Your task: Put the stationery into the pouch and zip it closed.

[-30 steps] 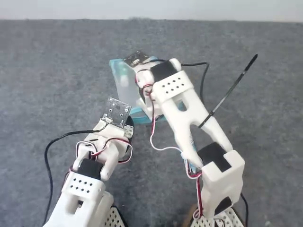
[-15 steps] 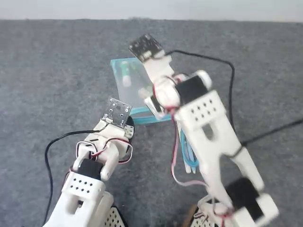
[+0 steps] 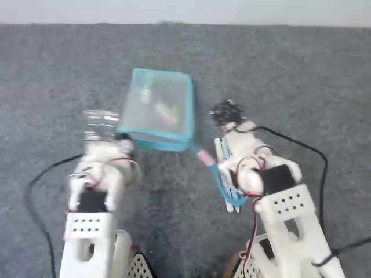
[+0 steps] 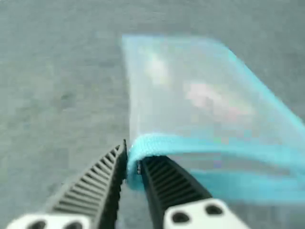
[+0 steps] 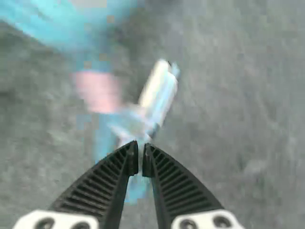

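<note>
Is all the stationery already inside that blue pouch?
No, several pens lie on the grey table outside the pouch, close beside one arm.

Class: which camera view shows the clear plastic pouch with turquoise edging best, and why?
The high view: the clear, turquoise-edged plastic pouch shows whole, contents included. The left wrist view shows it close but cropped, left gripper pinching its edge. The right wrist view catches a blurred turquoise patch, probably its corner.
</note>
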Controlling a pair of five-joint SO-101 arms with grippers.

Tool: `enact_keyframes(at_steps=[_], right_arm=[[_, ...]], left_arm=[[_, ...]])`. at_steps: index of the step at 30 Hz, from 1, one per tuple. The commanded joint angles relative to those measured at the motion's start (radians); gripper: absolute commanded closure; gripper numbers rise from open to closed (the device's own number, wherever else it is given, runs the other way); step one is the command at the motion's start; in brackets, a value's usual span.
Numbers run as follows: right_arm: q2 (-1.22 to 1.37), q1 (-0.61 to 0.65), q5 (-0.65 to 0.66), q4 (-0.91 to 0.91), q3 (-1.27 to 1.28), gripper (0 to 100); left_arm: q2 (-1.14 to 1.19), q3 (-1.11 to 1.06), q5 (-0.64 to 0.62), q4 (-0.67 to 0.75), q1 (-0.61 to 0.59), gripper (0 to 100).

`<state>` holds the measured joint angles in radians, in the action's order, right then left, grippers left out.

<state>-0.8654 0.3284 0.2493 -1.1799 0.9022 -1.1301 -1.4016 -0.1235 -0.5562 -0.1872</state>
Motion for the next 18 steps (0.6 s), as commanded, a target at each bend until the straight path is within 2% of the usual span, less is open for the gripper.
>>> enact_keyframes(at_steps=[1,4,5,7,8,13,15,18], right_arm=[[-0.041,-0.067,0.018,0.039,0.052,98.9],[-0.041,-0.050,0.018,0.081,0.114,98.9],[-0.041,-0.041,0.020,0.084,0.130,98.9],[-0.041,-0.035,0.020,0.085,0.153,98.9],[-0.041,-0.039,0.021,0.084,0.158,98.9],[-0.039,-0.044,0.021,0.082,0.160,98.9],[-0.038,-0.044,0.021,0.081,0.160,98.9],[0.004,-0.044,0.043,0.077,0.152,98.8]], left_arm=[[0.006,0.058,0.069,-0.032,0.081,99],[0.000,0.002,0.229,-0.057,0.367,99],[0.000,-0.008,0.241,-0.058,0.437,99],[0.000,-0.012,0.218,-0.057,0.471,99],[-0.002,-0.005,0.181,-0.049,0.437,99],[0.002,0.019,0.040,0.017,0.109,99],[0.000,0.022,0.008,0.028,0.037,99],[0.000,0.036,-0.015,0.028,-0.008,99]])
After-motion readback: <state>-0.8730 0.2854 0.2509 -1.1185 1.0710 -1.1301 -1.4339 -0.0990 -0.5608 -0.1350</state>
